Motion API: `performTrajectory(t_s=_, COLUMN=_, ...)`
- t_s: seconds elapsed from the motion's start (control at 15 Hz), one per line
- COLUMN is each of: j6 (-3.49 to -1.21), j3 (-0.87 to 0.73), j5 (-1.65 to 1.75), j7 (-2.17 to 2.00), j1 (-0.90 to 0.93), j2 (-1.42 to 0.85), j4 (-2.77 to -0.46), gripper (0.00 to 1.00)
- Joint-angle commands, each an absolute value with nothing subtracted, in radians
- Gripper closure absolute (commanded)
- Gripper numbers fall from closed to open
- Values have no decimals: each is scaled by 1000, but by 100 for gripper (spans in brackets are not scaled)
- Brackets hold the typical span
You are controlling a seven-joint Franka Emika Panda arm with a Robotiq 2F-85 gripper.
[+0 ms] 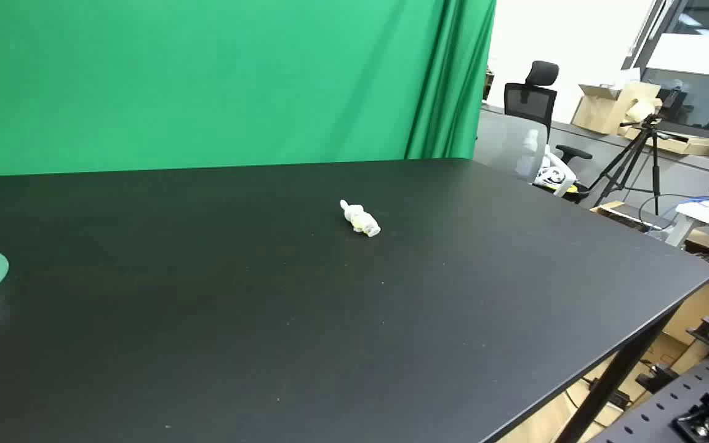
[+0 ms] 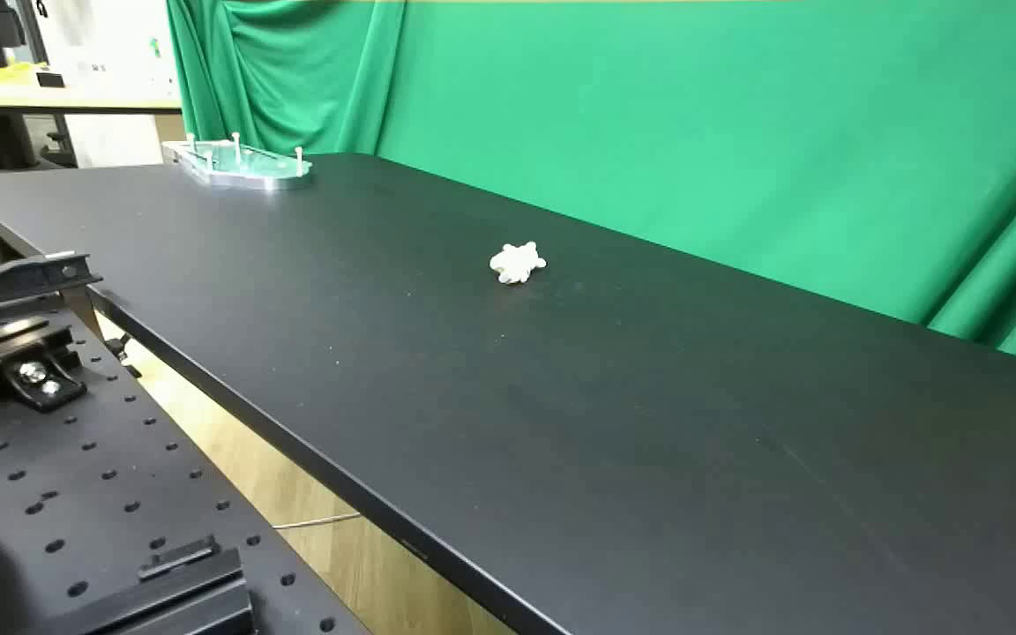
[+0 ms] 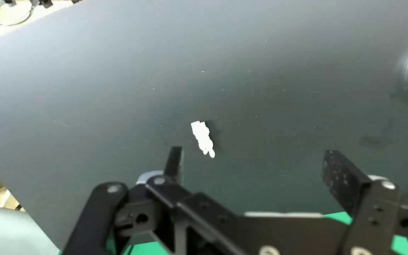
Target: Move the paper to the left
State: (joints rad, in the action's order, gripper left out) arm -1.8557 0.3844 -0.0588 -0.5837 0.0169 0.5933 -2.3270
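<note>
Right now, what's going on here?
Nothing is being handled yet. The robot's jaws stand wide open in the wrist view, gripping nothing, and are out of frame in both exterior views. The paper to be moved left, a crumpled white wad, lies untouched on the black table, in front of a green curtain.

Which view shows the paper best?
The wrist view, I'd judge: the paper appears largest there, its long outline uncovered by the open gripper, though its surface is washed out to flat white. Both exterior views also show it whole, lying on the table, but smaller.
</note>
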Motion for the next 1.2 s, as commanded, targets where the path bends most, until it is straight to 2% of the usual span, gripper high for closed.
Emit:
performTrajectory(t_s=0.0, j6=-1855, j3=364, j5=-44, j7=-597, j1=43, j2=586, j4=-2324, gripper=0)
performTrajectory(t_s=0.8, j6=-1872, j3=364, j5=-34, j7=-602, j1=36, j2=593, j4=-2329, gripper=0)
performTrajectory(t_s=1.13, j6=-1937, j3=264, j5=11, j7=-420, j1=24, j2=513, j4=-2347, gripper=0)
